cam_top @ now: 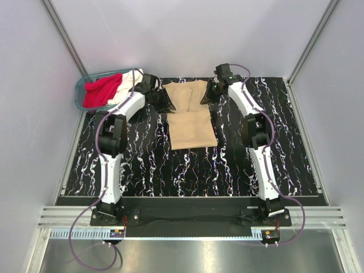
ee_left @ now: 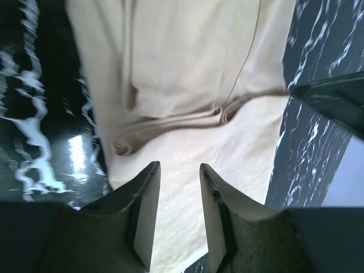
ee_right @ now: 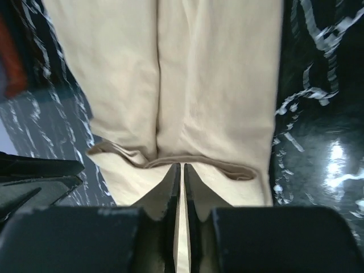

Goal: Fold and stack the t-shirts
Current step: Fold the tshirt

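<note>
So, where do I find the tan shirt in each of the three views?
Top external: the tan shirt lies in the middle, on the far half of the table.
Left wrist: the tan shirt fills the middle and top.
Right wrist: the tan shirt fills the middle, from top to bottom.
Shared landmark: the black table with white veins, beside the shirt in both wrist views.
</note>
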### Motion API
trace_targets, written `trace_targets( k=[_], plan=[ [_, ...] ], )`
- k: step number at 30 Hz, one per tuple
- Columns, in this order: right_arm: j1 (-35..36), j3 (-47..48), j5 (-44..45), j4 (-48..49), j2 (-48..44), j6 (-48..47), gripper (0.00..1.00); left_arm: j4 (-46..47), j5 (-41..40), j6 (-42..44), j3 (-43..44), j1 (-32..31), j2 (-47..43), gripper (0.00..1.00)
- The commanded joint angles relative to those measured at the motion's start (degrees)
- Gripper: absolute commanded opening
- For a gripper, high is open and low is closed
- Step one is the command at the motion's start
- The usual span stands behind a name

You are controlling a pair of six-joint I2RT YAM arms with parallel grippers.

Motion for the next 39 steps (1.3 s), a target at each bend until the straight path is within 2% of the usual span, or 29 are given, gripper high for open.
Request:
trace_targets(
  k=[1,3,5,9,10,16,20,24,28,30,33,36,39],
  plan=[
    [-1.16,5.62,-1.96,-7.82,-1.75,0.06,0.14,-2.12,-2.57,2.58,-0.97,-0.02,-8.15,0.4],
    [-0.98,0.89,-3.37,-7.56,-5.62,-0.12,0.18,-2.21,-2.22,3.72,-3.71,-0.64,-11.25,0.4],
    [-0.28,-8.86,-6.53,-5.9,-11.86,-1.87,0.29,-2.12,0.4,3.47,-8.62,-1.51,-15.56,0.4],
    [-0.28,-26.87,-13.47,-0.19,-21.62,-3.28,0.34,2.77,5.59,1.97,-18.11,-4.94,-20.14,0.39],
    [-0.28,-33.96,-15.57,1.57,-25.12,-3.37,0.34,4.02,6.65,1.53,-20.05,-5.82,-20.49,0.38],
    [-1.85,-54.82,-20.86,15.1,-30.86,-0.48,0.2,8.77,10.62,1.44,-26.65,-8.11,-15.49,0.34],
    [-3.79,-63.19,-21.57,21.43,-30.43,-0.47,0.17,8.77,9.13,4.51,-31.92,-8.02,-12.85,0.33],
    [-5.55,-71.62,-21.04,22.59,-31.74,-1.26,0.17,8.78,7.72,7.32,-38.6,-8.2,-15.21,0.32],
    [-5.55,-78.04,-23.41,23.03,-39.97,0.49,0.17,6.23,7.01,11.02,-44.49,-8.29,-25.03,0.33],
    [-5.46,-79.46,-23.94,22.85,-43.68,2.16,0.17,4.04,7.27,12.16,-44.76,-8.29,-28.74,0.36],
    [-5.55,-76.24,-23.86,22.77,-47.3,3.92,0.19,3.77,7.8,11.2,-43.19,-7.15,-33.14,0.39],
    [-5.55,-68.0,-24.99,22.85,-42.58,4.01,0.2,4.99,9.29,9.79,-38.63,-5.04,-30.0,0.4],
    [-5.55,-58.34,-26.66,23.29,-33.35,5.15,0.22,7.96,11.4,7.25,-33.61,-3.19,-23.08,0.38]
  ],
)
